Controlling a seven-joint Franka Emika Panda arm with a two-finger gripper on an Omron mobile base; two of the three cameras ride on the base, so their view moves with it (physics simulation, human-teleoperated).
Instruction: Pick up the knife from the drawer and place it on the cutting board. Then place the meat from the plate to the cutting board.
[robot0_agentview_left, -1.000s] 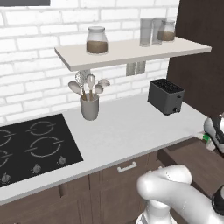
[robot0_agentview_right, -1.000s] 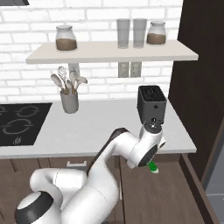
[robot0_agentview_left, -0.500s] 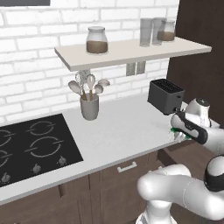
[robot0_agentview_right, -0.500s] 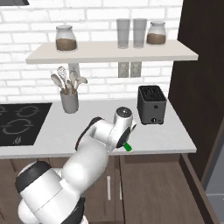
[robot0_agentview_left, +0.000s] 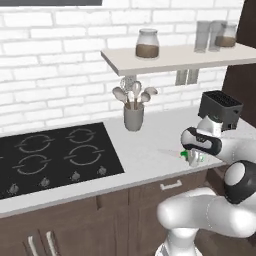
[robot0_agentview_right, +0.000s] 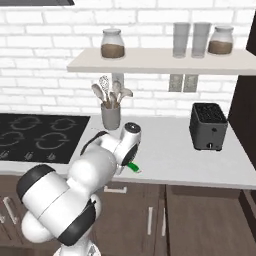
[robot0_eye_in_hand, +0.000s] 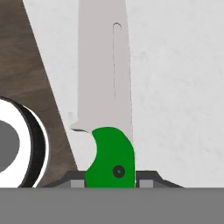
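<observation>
Gripper (robot0_eye_in_hand: 110, 183) clamped tight on the green handle of the knife (robot0_eye_in_hand: 105, 87), blade pointing toward 12 o'clock in the hand view. Carried over the pale tabletop (robot0_agentview_left: 150, 145) near its front edge, probably just clear of the surface. At 2 o'clock from it, in the left base view, the black toaster (robot0_agentview_left: 220, 107).

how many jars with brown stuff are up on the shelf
2. One jar stands near the shelf's left end; the other jar is at the right end, beside two empty glasses. Nothing else seems hidden behind them.
</observation>
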